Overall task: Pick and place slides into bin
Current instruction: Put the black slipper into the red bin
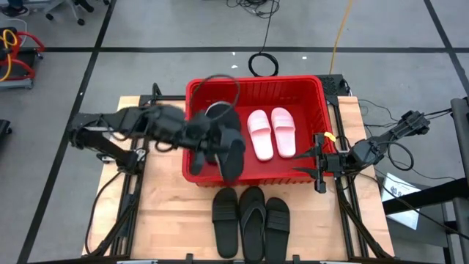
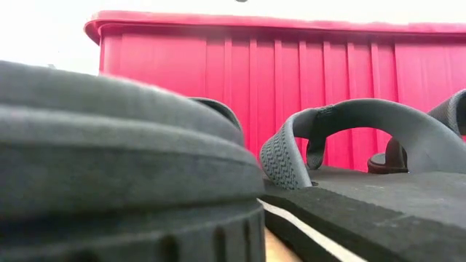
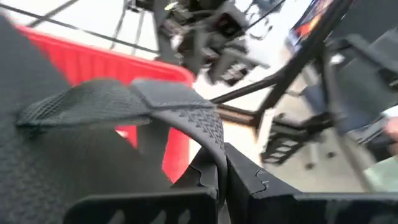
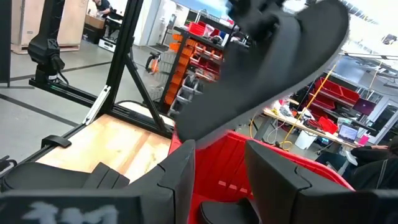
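The red bin [image 1: 256,92] holds two pink slides [image 1: 271,132], the left gripper [image 1: 220,147] hangs over it clamped on a black slide [image 1: 231,158], and the right gripper [image 1: 319,170], fingers parted and empty, waits beside its rim.

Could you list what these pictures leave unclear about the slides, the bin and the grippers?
- Left gripper in the high view: motion blur hides how it holds the black slide over the bin.
- Low view: the bin's side wall blocks its inside.
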